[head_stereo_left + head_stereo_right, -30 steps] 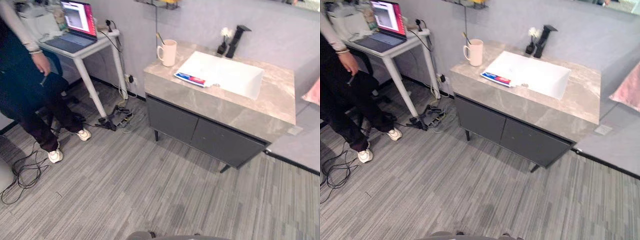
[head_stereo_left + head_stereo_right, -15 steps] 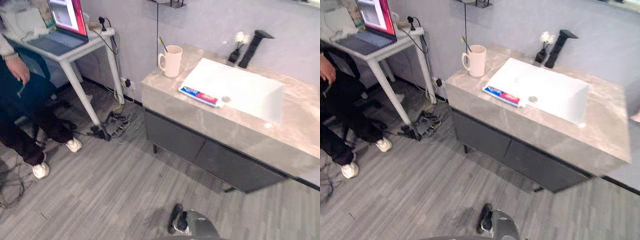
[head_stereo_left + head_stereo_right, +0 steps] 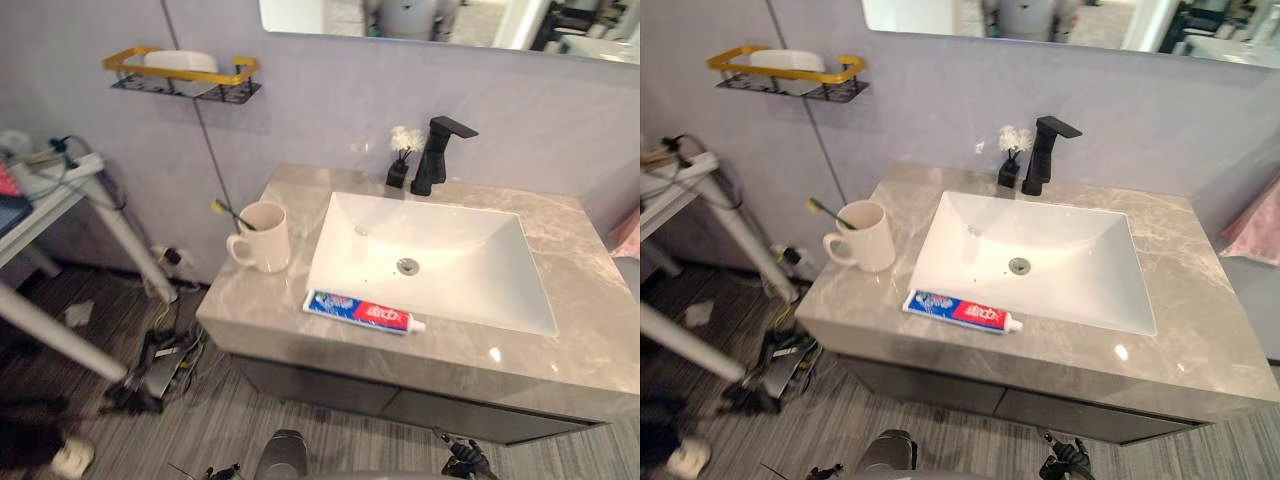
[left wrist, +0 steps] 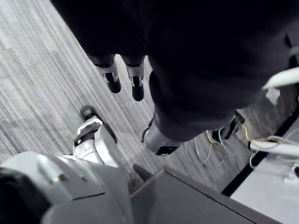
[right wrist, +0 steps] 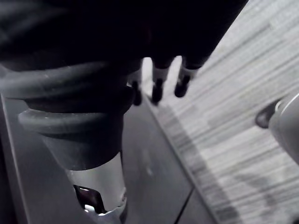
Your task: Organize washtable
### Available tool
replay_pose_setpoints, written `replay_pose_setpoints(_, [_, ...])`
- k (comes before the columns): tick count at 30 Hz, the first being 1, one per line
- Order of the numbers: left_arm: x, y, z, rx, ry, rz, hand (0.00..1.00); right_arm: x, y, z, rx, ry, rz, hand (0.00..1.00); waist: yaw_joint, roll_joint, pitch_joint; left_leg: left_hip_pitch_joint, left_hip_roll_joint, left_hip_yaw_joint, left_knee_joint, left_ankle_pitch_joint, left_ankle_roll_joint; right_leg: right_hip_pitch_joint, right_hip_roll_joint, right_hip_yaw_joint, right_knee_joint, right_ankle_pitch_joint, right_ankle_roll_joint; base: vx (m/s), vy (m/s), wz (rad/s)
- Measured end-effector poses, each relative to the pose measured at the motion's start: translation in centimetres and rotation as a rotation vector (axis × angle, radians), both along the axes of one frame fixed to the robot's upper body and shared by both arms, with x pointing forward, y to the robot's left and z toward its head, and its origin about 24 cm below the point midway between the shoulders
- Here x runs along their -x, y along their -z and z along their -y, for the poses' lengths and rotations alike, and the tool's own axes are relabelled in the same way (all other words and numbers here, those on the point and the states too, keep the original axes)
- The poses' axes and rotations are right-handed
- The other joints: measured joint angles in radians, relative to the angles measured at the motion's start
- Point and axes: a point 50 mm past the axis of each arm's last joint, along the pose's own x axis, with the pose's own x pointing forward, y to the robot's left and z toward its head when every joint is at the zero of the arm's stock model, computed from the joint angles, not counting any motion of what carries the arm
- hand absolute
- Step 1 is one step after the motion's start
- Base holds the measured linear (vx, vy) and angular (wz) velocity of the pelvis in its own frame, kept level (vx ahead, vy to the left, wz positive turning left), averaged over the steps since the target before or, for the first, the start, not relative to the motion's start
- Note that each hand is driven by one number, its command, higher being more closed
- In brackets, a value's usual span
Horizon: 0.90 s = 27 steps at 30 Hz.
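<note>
Left eye view gives me the washtable (image 3: 590, 300) from above, a grey stone top with a white sink (image 3: 450, 245) set into it. A toothpaste tube (image 3: 362, 312) lies flat along the front rim of the sink, on the near side, with its cap pointing to the robot's right. I cannot tell if it rests on the rim itself or only on the stone beside it. A cream mug (image 3: 265, 237) stands upright on the stone to the left of the sink, apart from the tube, and a toothbrush (image 3: 228, 212) leans out of it toward the left. At the back edge stand a black faucet (image 3: 435, 155) and, just beside it, a small dark vase with white flowers (image 3: 400, 165). On the wall to the left hangs a yellow and black shelf (image 3: 180, 75) with something white in it.

In the left wrist view, my left hand (image 4: 112, 77) hangs over the striped floor (image 4: 42, 84), fingers loose and nearly straight, thumb (image 4: 161, 140) apart, with nothing in it. In the right wrist view, the right hand (image 5: 159, 86) hangs near the dark cabinet front (image 5: 140, 154), fingers also relaxed and empty.
</note>
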Motion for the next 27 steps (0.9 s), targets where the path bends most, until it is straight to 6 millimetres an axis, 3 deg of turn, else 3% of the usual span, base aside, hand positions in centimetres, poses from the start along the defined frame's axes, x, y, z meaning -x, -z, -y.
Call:
replay_pose_setpoints(1, [-0.4, -0.2, -0.8, -0.024, 0.009, 0.011, 0.00, 0.0, 0.1, -0.7, -0.018, 0.006, -0.003, 0.00, -0.010, -0.041, -0.008, -0.002, -0.021, 0.016, -0.007, -0.001, 0.004, -0.020, -0.028, 0.025, 0.002, 0.013, 0.003, 0.29, 0.378, -0.65])
replay_pose_setpoints(3, [-0.5, -0.3, -1.2, -0.037, 0.010, 0.013, 0.00, 0.6, 0.4, -1.1, -0.033, 0.016, -0.032, 0.00, 0.001, -0.058, -0.011, 0.000, -0.031, 0.043, -0.004, -0.002, 0.006, -0.039, -0.044, 0.077, 0.008, 0.046, 0.012, 0.21, 0.334, -0.50])
replay_pose_setpoints(7, [0.5, 0.0, -1.0, -0.030, 0.007, -0.025, 0.00, 1.9, 0.8, -0.8, -0.045, 0.067, -0.081, 0.00, -0.002, -0.053, -0.015, 0.080, -0.033, 0.110, -0.063, 0.000, 0.011, -0.059, -0.059, 0.181, 0.049, 0.116, 0.063, 0.09, 0.205, -0.53])
replay_pose_setpoints(10, [0.5, 0.1, -0.7, -0.026, 0.046, -0.038, 0.00, 2.8, 1.0, -0.3, -0.047, 0.095, -0.116, 0.00, -0.007, -0.034, -0.038, 0.102, -0.034, 0.144, -0.157, 0.025, 0.049, -0.106, -0.061, 0.205, 0.050, 0.166, 0.083, -0.01, 0.072, -0.38])
replay_pose_setpoints(11, [0.3, 0.1, -0.5, -0.022, 0.066, -0.039, 0.00, 3.2, 1.1, 0.0, -0.051, 0.107, -0.133, 0.00, -0.017, -0.031, -0.041, 0.117, -0.037, 0.151, -0.201, 0.044, 0.056, -0.119, -0.063, 0.206, 0.050, 0.193, 0.107, -0.03, 0.060, -0.18])
replay_pose_setpoints(12, [0.4, 0.2, -0.3, -0.020, 0.080, -0.046, 0.00, 3.5, 1.1, 0.1, -0.052, 0.124, -0.140, 0.00, -0.029, -0.023, -0.041, 0.126, -0.041, 0.158, -0.230, 0.063, 0.059, -0.130, -0.066, 0.206, 0.056, 0.209, 0.105, -0.07, 0.089, -0.26])
replay_pose_setpoints(17, [0.0, 0.2, -0.2, -0.031, 0.184, -0.061, 0.00, 2.9, 0.9, 0.3, -0.033, 0.082, -0.122, 0.00, -0.043, -0.022, -0.035, 0.160, -0.056, 0.235, -0.340, 0.127, 0.079, -0.193, -0.099, 0.218, 0.060, 0.243, 0.116, -0.10, 0.018, -0.39])
replay_pose_setpoints(18, [-0.1, 0.2, -0.2, -0.039, 0.219, -0.064, 0.00, 2.6, 0.9, 0.3, -0.026, 0.061, -0.117, 0.00, -0.042, -0.019, -0.033, 0.150, -0.050, 0.257, -0.336, 0.130, 0.082, -0.214, -0.104, 0.186, 0.060, 0.260, 0.134, -0.17, 0.041, -0.68])
replay_pose_setpoints(20, [-0.2, 0.2, -0.3, -0.047, 0.245, -0.065, 0.00, 2.3, 0.8, 0.3, -0.016, 0.038, -0.111, 0.00, -0.038, -0.017, -0.033, 0.140, -0.038, 0.289, -0.341, 0.137, 0.094, -0.239, -0.117, 0.093, 0.060, 0.287, 0.122, -0.18, 0.019, -0.56])
replay_pose_setpoints(21, [-0.4, 0.1, -0.4, -0.048, 0.262, -0.057, 0.00, 2.0, 0.7, 0.6, -0.003, 0.020, -0.106, 0.00, -0.033, 0.001, -0.022, 0.142, -0.028, 0.318, -0.349, 0.145, 0.105, -0.246, -0.133, 0.057, 0.104, 0.259, 0.088, -0.25, -0.054, -0.38])
replay_pose_setpoints(22, [-0.4, 0.0, -0.9, -0.060, 0.276, -0.052, 0.00, 1.7, 0.7, 0.3, 0.003, -0.024, -0.109, 0.00, -0.028, -0.022, -0.021, 0.148, -0.034, 0.334, -0.352, 0.151, 0.107, -0.261, -0.143, 0.012, 0.256, 0.191, 0.048, -0.24, -0.081, -0.33])
replay_pose_setpoints(23, [-0.4, 0.0, -0.9, -0.062, 0.276, -0.053, 0.00, 1.8, 0.7, 0.2, 0.004, -0.041, -0.116, 0.00, -0.025, -0.027, -0.022, 0.154, -0.034, 0.338, -0.359, 0.154, 0.103, -0.249, -0.151, -0.020, 0.279, 0.169, 0.043, -0.16, -0.061, -0.20])
replay_pose_setpoints(24, [-0.3, 0.0, -1.0, -0.063, 0.279, -0.055, 0.00, 1.8, 0.7, 0.1, 0.007, -0.059, -0.122, 0.00, -0.020, -0.029, -0.023, 0.160, -0.035, 0.338, -0.368, 0.158, 0.102, -0.230, -0.158, -0.052, 0.272, 0.163, 0.036, -0.10, -0.064, -0.21])
replay_pose_setpoints(25, [-0.1, 0.0, -1.2, -0.070, 0.295, -0.063, 0.00, 1.8, 0.8, -0.2, 0.019, -0.104, -0.143, 0.00, -0.008, -0.043, -0.033, 0.161, -0.045, 0.340, -0.403, 0.169, 0.085, -0.177, -0.174, -0.112, 0.172, 0.175, 0.036, -0.10, -0.076, -0.25])
replay_pose_setpoints(27, [0.1, 0.0, -1.2, -0.067, 0.316, -0.066, 0.00, 2.0, 0.9, -0.3, 0.037, -0.158, -0.172, 0.00, 0.004, -0.061, -0.048, 0.152, -0.052, 0.333, -0.453, 0.191, 0.053, -0.125, -0.164, -0.126, 0.008, 0.161, 0.044, -0.09, -0.181, -0.31])
